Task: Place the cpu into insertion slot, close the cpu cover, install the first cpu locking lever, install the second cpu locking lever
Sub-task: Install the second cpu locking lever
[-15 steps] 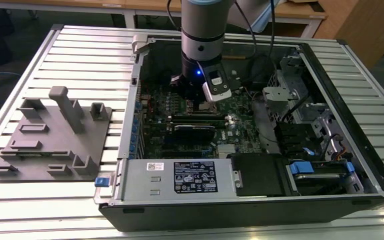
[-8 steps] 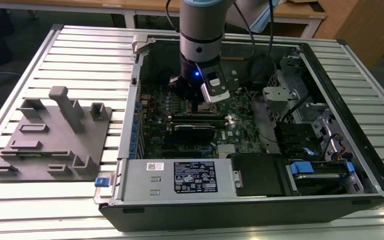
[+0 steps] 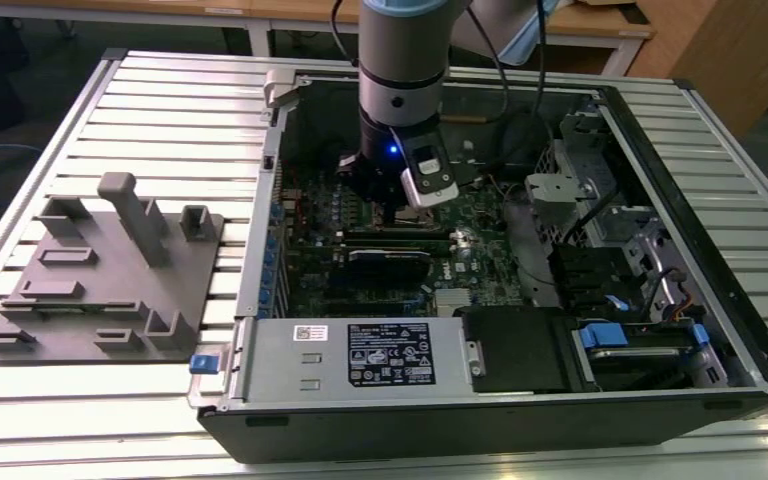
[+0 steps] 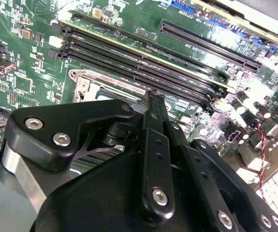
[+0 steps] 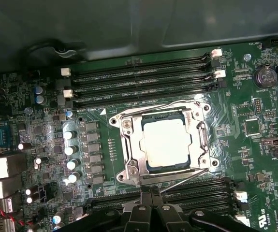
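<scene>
In the first wrist view the cpu [image 5: 167,142] lies flat in the insertion slot [image 5: 202,140], its dull silver top showing. The cpu cover [image 5: 131,140] lies down around it as a silvery frame. One thin locking lever [image 5: 158,105] runs along the socket edge by the memory slots. A second lever [image 5: 187,180] slants out from the opposite edge. My gripper [image 5: 151,192] is shut with nothing seen between its fingers, its tip just outside that edge near the slanting lever. In the second wrist view the gripper [image 4: 153,99] points at a socket corner [image 4: 80,79]. In the exterior view the gripper [image 3: 391,212] reaches down into the computer case.
Long black memory slots [image 5: 139,82] flank the socket on two sides. A power supply box [image 3: 357,355] sits at the case's near edge, with drive bays and cables [image 3: 611,270] on the exterior view's right. A grey fixture [image 3: 104,280] stands on the slatted table at the left.
</scene>
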Robot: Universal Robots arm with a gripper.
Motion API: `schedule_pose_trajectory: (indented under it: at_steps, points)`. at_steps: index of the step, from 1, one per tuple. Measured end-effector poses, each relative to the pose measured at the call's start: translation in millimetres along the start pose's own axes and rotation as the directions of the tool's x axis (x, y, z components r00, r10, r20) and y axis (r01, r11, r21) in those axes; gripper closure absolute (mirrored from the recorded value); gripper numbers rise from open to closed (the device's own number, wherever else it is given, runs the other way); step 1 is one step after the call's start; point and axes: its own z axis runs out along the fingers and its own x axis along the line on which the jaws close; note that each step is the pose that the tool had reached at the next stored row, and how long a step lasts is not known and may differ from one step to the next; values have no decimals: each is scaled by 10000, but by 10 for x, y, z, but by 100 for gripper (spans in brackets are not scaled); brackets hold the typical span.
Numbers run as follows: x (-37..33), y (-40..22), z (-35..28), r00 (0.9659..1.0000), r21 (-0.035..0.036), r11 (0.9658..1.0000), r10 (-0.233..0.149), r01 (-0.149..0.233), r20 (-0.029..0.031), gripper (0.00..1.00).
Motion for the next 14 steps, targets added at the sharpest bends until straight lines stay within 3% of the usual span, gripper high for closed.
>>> schedule_pose_trajectory:
  at_steps: [7,14]
  points:
    - [-2,-26,5,10000,-3,10000,1,-1,1,89]
    - [3,-30,52,10000,-3,10000,0,0,1,89]
